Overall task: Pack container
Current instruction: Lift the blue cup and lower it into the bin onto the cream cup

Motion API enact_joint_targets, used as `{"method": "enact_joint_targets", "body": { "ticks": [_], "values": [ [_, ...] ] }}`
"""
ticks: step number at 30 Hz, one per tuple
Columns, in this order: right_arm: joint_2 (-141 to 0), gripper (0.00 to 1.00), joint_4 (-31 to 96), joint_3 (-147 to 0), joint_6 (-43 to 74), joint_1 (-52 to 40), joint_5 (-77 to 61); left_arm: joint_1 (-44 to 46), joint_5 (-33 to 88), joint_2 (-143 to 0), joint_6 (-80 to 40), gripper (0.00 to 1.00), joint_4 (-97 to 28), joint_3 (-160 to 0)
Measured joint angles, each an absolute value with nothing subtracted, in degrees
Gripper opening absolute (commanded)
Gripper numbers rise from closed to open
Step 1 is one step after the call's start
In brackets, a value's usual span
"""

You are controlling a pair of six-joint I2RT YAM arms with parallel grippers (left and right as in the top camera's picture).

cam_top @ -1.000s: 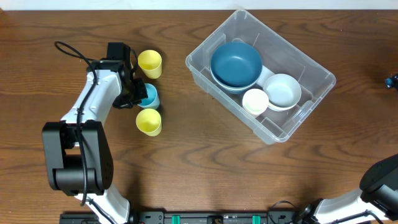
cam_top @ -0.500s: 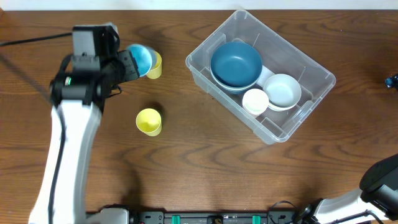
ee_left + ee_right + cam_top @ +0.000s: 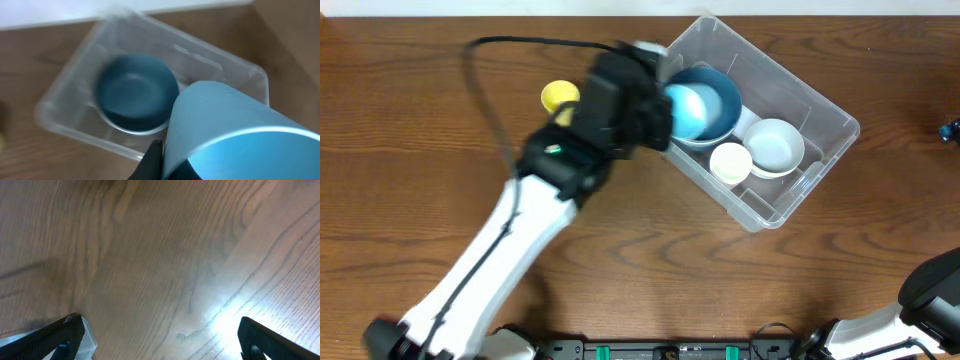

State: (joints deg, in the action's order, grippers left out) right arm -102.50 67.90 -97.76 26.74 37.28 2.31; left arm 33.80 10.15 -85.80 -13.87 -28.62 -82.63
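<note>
**Overhead.** The container (image 3: 825, 105) sits on the worktop (image 3: 440, 200), right of centre and set at a slant. Inside it are a dark blue bowl (image 3: 718, 98), a white bowl (image 3: 775, 145) and a small white cup (image 3: 730, 162). The left claw (image 3: 662, 112) grips a light blue cup (image 3: 685, 108) and holds it over the container's left end, above the dark blue bowl. A yellow cup (image 3: 558, 96) stands on the worktop, well clear of the container.

**Left wrist.** The light blue cup (image 3: 220, 125) fills the foreground, pinched by the claw at the bottom edge of the frame. The container (image 3: 55, 107) and the dark blue bowl (image 3: 132, 92) lie below it (blurred).

**Right wrist.** The right claw (image 3: 165, 337) is spread wide with nothing between its fingers. Bare worktop (image 3: 150, 255) shows beneath, with the corner of a pale object at the lower left.

**Handling, judged.**
- The container looks like thin, stiff clear plastic, so it is probably light by itself but heavier with the crockery in it.
- Its smooth walls are likely slippery, and a hard pinch might flex them.
- The rolled rim at a short end looks like the best hold.
- It would be better pushed or steadied low down than lifted by one wall.
</note>
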Motion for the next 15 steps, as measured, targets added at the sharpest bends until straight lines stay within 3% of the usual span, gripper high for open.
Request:
{"method": "enact_joint_targets", "body": {
  "ticks": [15],
  "values": [
    [-102.5, 0.99, 67.9, -97.8, 26.7, 37.3, 2.3, 40.7, 10.2, -97.7, -13.9, 0.06, -27.0, -82.6]
  ]
}}
